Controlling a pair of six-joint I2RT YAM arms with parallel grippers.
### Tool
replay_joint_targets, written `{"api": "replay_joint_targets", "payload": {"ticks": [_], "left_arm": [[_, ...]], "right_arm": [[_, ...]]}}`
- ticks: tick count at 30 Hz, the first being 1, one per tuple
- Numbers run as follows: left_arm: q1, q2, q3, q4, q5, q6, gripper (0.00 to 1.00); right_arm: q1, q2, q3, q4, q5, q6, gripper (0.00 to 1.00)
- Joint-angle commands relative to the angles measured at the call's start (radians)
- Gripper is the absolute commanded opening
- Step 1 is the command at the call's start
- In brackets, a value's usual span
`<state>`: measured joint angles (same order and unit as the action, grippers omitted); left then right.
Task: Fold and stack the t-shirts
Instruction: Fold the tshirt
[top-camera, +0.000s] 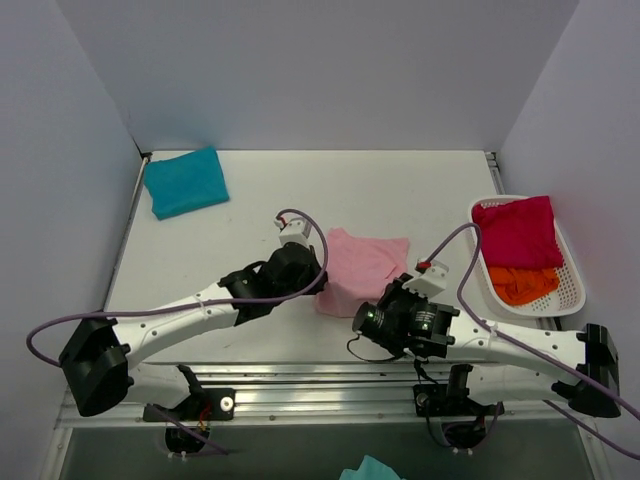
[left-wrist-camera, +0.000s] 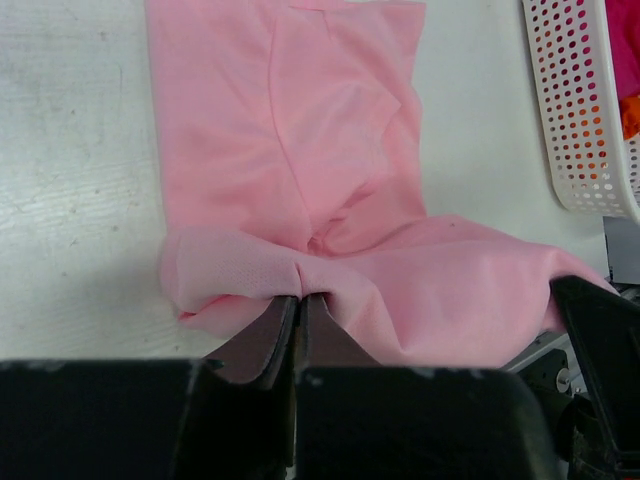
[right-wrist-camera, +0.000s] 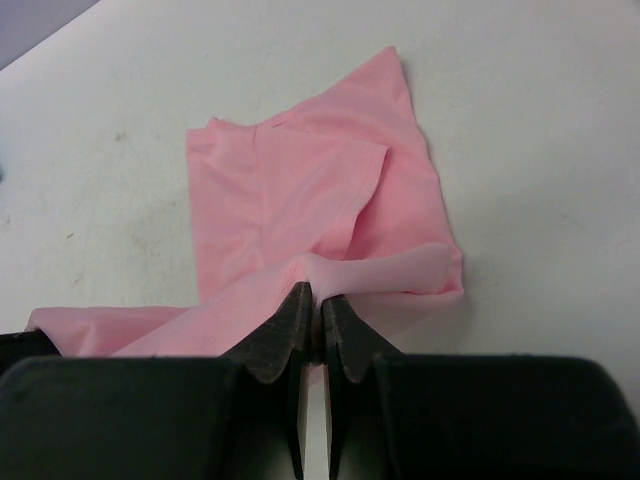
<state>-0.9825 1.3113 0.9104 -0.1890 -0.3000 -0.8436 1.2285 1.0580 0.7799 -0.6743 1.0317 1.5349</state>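
Observation:
The light pink t-shirt (top-camera: 360, 268) lies partly folded at the table's middle. My left gripper (top-camera: 318, 283) is shut on its near left edge; in the left wrist view the jaws (left-wrist-camera: 301, 296) pinch a fold of pink cloth (left-wrist-camera: 300, 150). My right gripper (top-camera: 362, 318) is shut on its near right edge, and the right wrist view shows the tips (right-wrist-camera: 316, 295) pinching pink cloth (right-wrist-camera: 290, 190). The teal-blue t-shirt (top-camera: 185, 182) lies folded at the far left. The magenta-red t-shirt (top-camera: 518, 232) and the orange t-shirt (top-camera: 522, 284) lie in a white basket (top-camera: 576, 286).
The white perforated basket stands at the right edge, and also shows in the left wrist view (left-wrist-camera: 580, 120). Purple cables (top-camera: 300, 222) loop over both arms. White walls enclose the table on three sides.

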Motion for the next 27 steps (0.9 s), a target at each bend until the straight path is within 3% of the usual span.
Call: {"api": "replay_joint_targets", "payload": {"ticks": [1, 12, 19, 27], "left_arm": [[0.041, 0.054, 0.103, 0.079, 0.096, 0.066, 0.02], [0.105, 0.164, 0.251, 0.086, 0.157, 0.115, 0.02], [0.145, 0.216, 0.329, 0.074, 0.200, 0.138, 0.02], [0.200, 0.285, 0.389, 0.095, 0.275, 0.156, 0.02]], "right_arm": [[-0.035, 0.039, 0.067, -0.074, 0.111, -0.013, 0.00], [-0.237, 0.083, 0.079, 0.122, 0.102, -0.225, 0.00], [-0.365, 0.111, 0.061, 0.324, 0.004, -0.369, 0.00], [-0.443, 0.105, 0.059, 0.406, -0.048, -0.462, 0.00]]}}
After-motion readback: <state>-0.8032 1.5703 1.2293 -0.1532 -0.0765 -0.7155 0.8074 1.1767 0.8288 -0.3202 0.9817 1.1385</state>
